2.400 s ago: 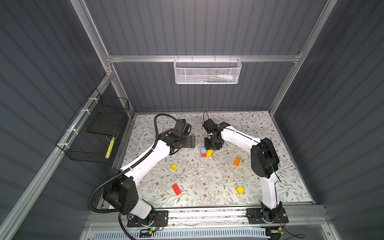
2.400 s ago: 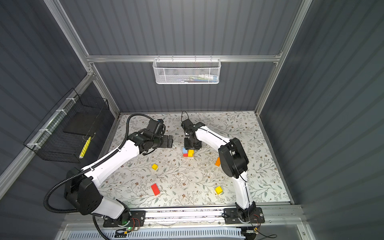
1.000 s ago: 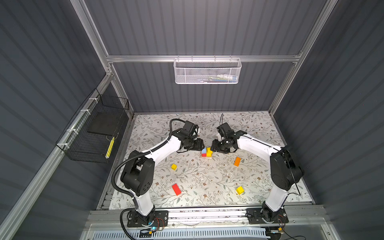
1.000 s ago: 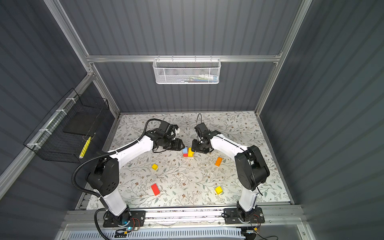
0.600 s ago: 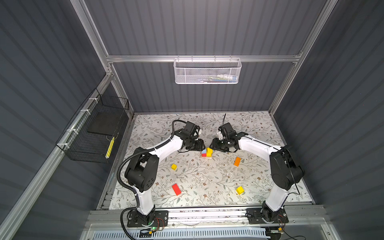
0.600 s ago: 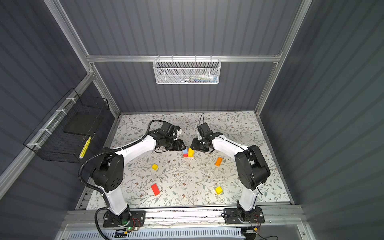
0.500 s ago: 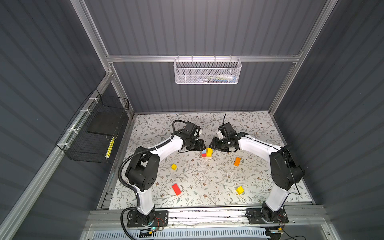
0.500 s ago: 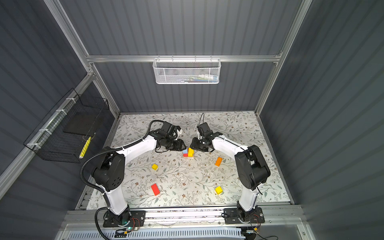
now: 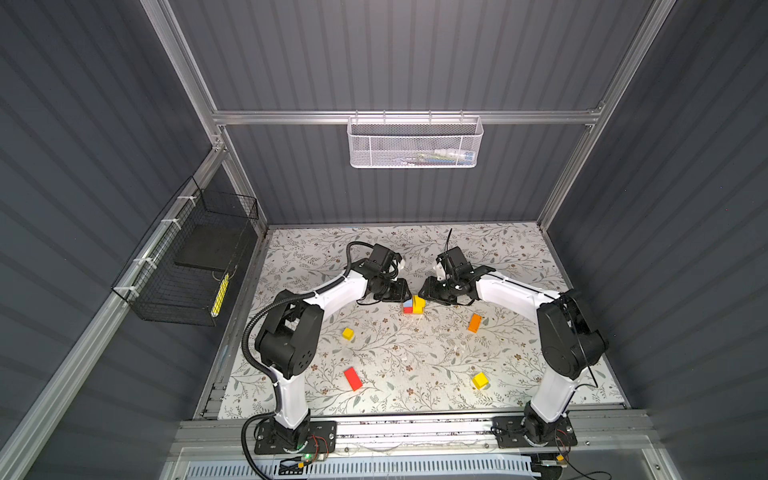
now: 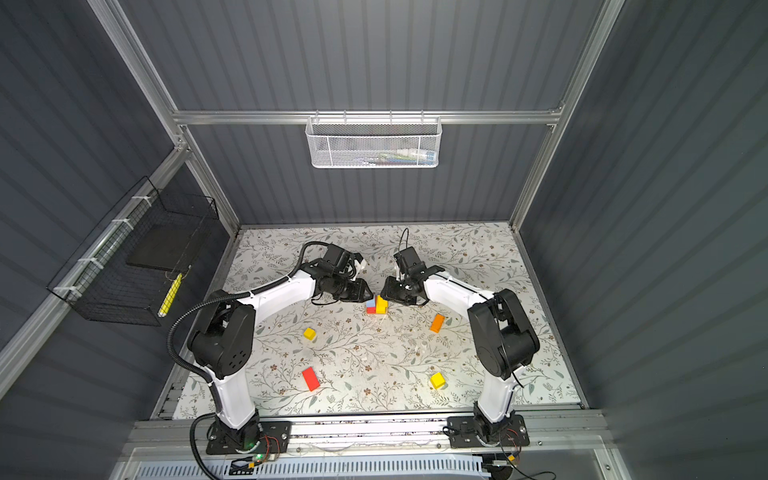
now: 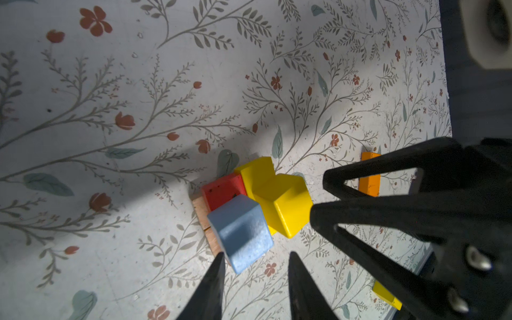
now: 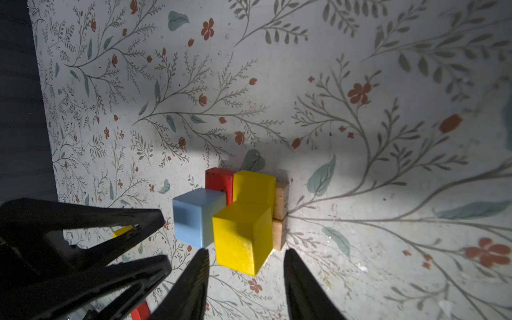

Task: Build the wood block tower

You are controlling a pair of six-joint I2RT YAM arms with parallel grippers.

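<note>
Left wrist: blue cube [image 11: 240,235] just beyond left tool [image 11: 256,253]

We look into a booth of dark grey ribbed walls [image 9: 395,54] braced by an aluminium frame [image 9: 291,117]. From the frame across the back wall hangs a white mesh basket [image 9: 413,145], seen in both top views; the small items [image 9: 444,154] in it are too blurred to name. A black wire basket [image 9: 187,266] hangs on the left wall, holding a dark slab [image 9: 208,249] and a yellow strip [image 9: 220,289]. Below lies a pale floral mat [image 9: 415,365], brighter toward its near edge, where a metal rail [image 9: 415,428] runs.
</note>
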